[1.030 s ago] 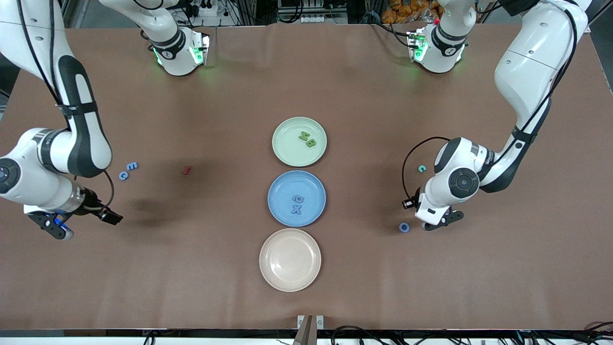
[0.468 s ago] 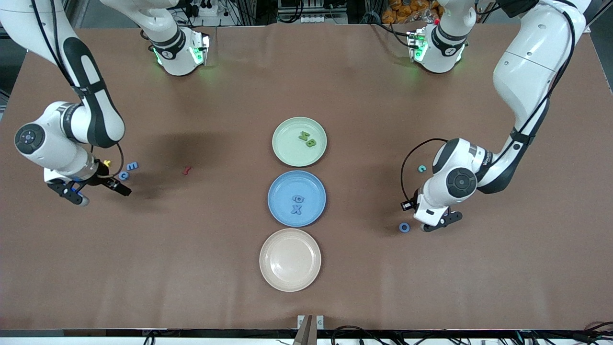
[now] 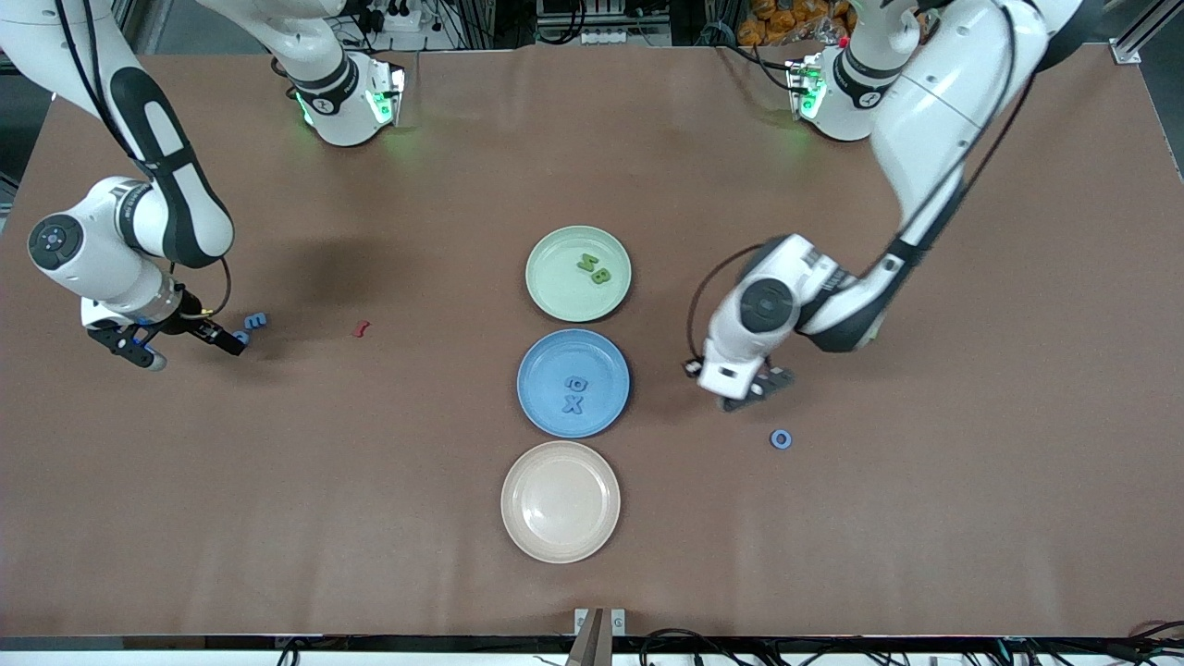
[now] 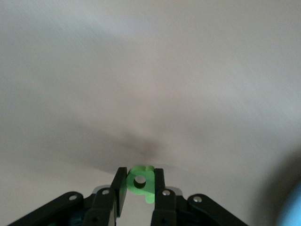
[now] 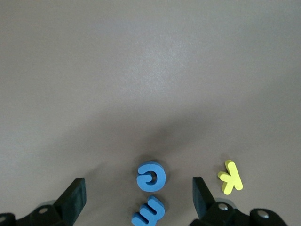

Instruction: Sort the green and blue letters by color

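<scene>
My left gripper [image 3: 752, 394] hangs over the bare table between the blue plate [image 3: 546, 370] and a blue ring letter [image 3: 782, 438]. It is shut on a green letter [image 4: 141, 181] with a round hole, pinched between both pads. My right gripper [image 3: 183, 348] stands open low over two blue letters [image 3: 257, 320] near the right arm's end of the table. In the right wrist view the round blue letter [image 5: 151, 176] and the blue E [image 5: 149, 212] lie between its spread fingers [image 5: 73, 200]. The green plate [image 3: 555, 277] holds two green letters [image 3: 592, 266]; the blue plate holds two blue letters [image 3: 573, 393].
A pale pink plate [image 3: 560, 500] lies nearest the front camera, in line with the other two plates. A dark red letter [image 3: 362, 327] lies between the right gripper and the plates. A yellow K [image 5: 230, 177] lies beside the two blue letters.
The left gripper closed on the green letter, lifted it and carried it toward the plates. The right gripper moved over to the two blue letters, staying open.
</scene>
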